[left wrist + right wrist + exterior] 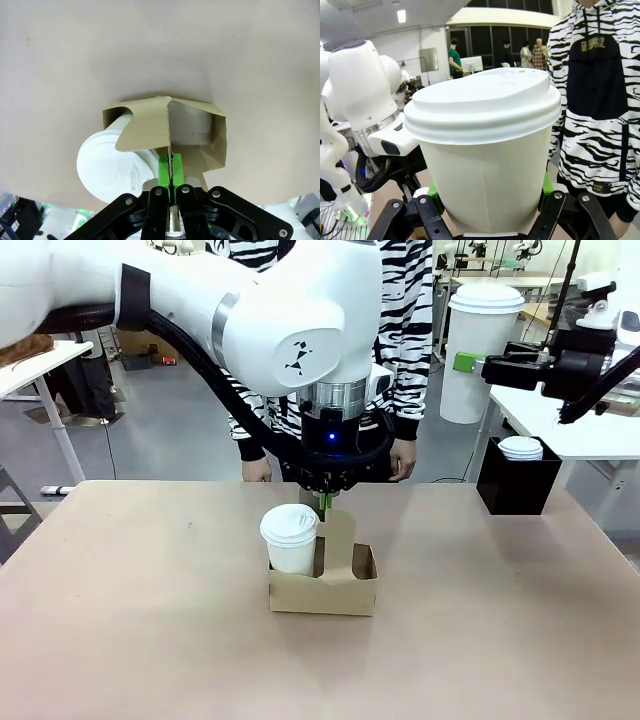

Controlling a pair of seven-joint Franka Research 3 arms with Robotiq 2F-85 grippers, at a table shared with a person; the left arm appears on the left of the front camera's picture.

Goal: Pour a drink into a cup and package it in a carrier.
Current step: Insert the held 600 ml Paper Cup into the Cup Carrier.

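Brown cardboard carrier (345,592) sits mid-table on the tan table (120,600), with the lidded white cup (290,538) standing in its left slot. From above, the left gripper (325,502) pinches the carrier's upright handle, its pads pressed tight on the cardboard. At far right, the raised right gripper (490,189) is clamped around a second lidded cup (485,150).

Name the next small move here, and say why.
Probably the right gripper should carry its lidded cup toward the empty slot of the carrier. The other slot holds another cup, and the left gripper pinches the handle divider, steadying it.
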